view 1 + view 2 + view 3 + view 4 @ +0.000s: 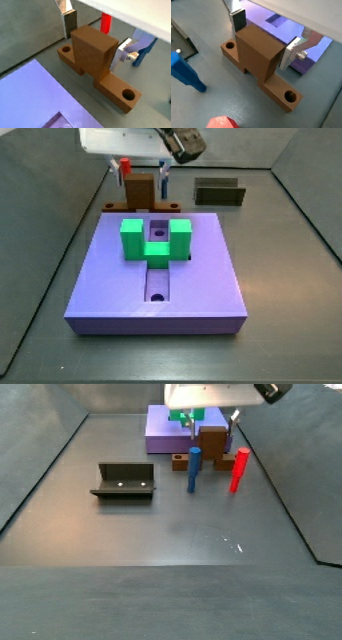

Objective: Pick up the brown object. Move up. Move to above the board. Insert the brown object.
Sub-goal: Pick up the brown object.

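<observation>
Both wrist views show flat silver fingers [69,21] open on either side of the smooth, blocky brown object [93,54].

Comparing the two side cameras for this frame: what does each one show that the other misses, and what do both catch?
Only the side view along the board shows the green U-shaped block in full and the grooved top of the board.

Only the side view from the opposite end shows the red peg and blue peg full length, and the screw heads in the dark olive open box.

Both show the hand down around the brown object, which stands on the floor beside the board.
</observation>
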